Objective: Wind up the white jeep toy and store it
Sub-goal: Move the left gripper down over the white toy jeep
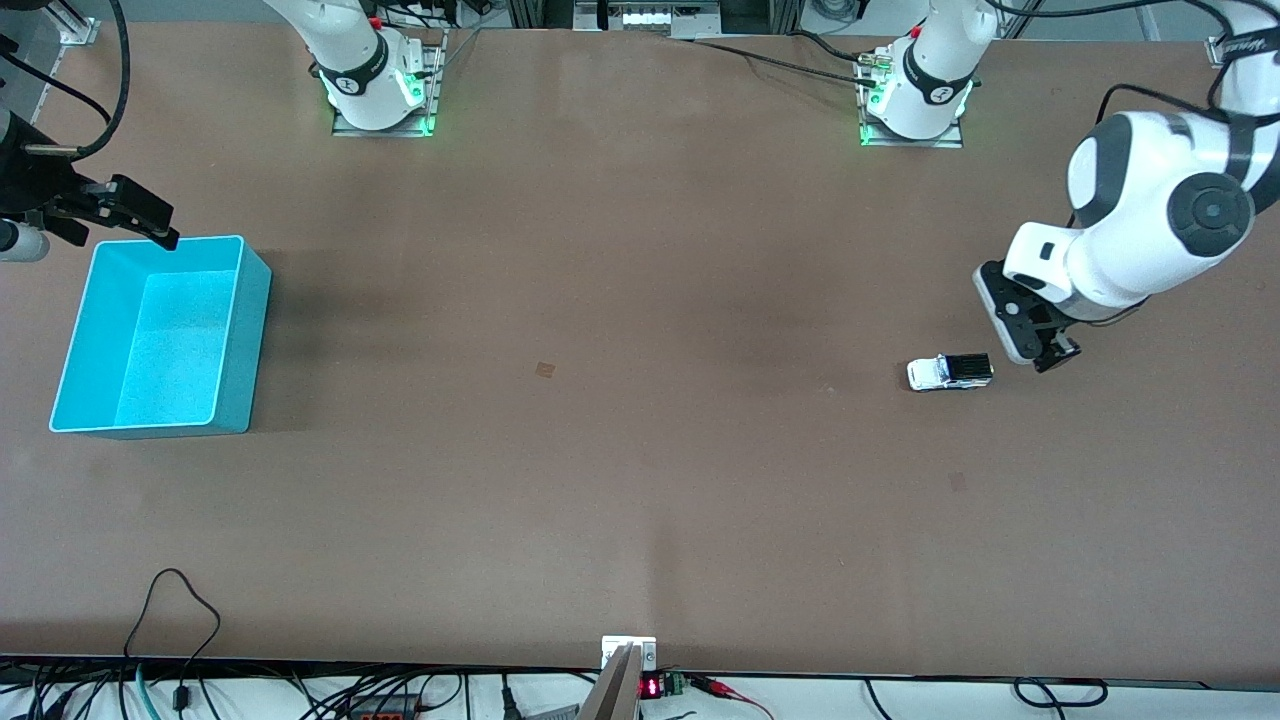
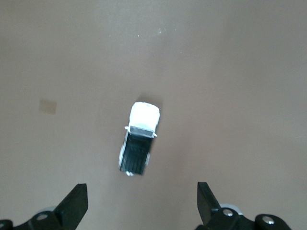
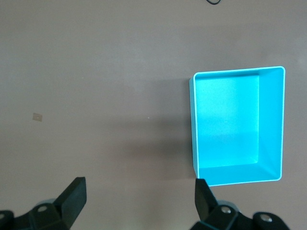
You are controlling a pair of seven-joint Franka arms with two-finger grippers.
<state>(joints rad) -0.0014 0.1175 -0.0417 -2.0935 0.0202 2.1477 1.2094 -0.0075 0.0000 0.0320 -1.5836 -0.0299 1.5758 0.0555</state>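
Jeep [image 1: 950, 372] sits on the brown table [image 1: 640, 450] toward the left arm's end, lying on its wheels with its white hood pointing toward the right arm's end and its black rear panel toward the left gripper [image 1: 1045, 345]. On a clock face laid over the front view, the jeep is at about 3 o'clock from the table's middle.

That left gripper hovers well above the table, just beside the jeep's black end, at about 2 o'clock from it, not touching. In the left wrist view the jeep [image 2: 139, 139] lies ahead of the 2 dark fingertips [image 2: 76, 203], which stand wide apart with nothing between them (the toy is clear of both).

Bin [image 1: 160, 335], cyan and open-topped, stands at the right arm's end of the table, at about 9 o'clock from the middle and well apart from the jeep. Nothing shows inside it.

Right gripper [image 1: 140, 215] hangs over the bin's farther corner, at about 11 o'clock from the bin's centre. The right wrist view shows its fingertips [image 3: 74, 196] spread fully and holding nothing, with the bin [image 3: 237, 124] off to one side of them.

A small pale square mark [image 1: 545, 369] lies on the table near its middle.
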